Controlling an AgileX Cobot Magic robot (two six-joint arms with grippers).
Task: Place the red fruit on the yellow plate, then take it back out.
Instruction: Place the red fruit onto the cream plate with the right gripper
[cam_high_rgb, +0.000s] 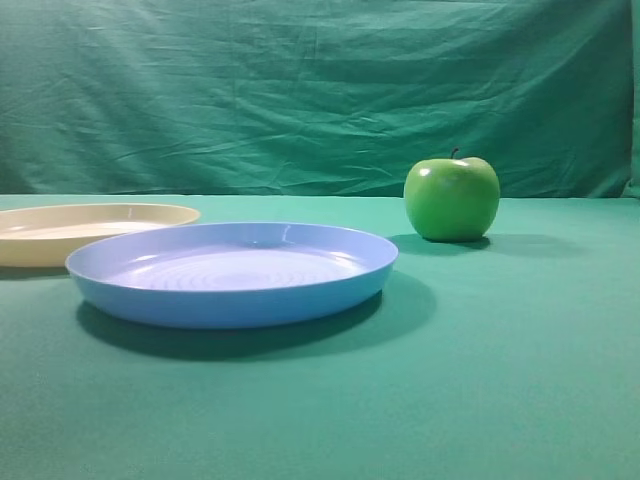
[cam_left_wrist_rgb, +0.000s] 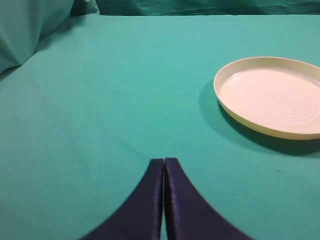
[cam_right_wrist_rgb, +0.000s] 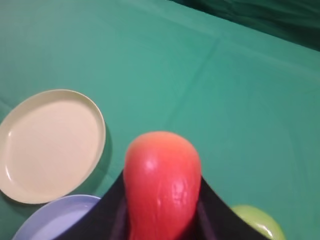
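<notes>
Red fruit (cam_right_wrist_rgb: 162, 182) sits pinched between my right fingers (cam_right_wrist_rgb: 162, 215), aloft over the bench (cam_high_rgb: 520, 380), with the yellow plate (cam_right_wrist_rgb: 50, 145) empty down to the left. It looks light and rigid but glossy, so grip should be fair, but its roundness could let it squirt out; I'd keep hold across the widest part. Left fingers (cam_left_wrist_rgb: 163, 200) are pressed together, idle.

The left hand (cam_left_wrist_rgb: 164, 165) has its fingers pressed together; the right hand (cam_right_wrist_rgb: 162, 200) is clamped around a load.
</notes>
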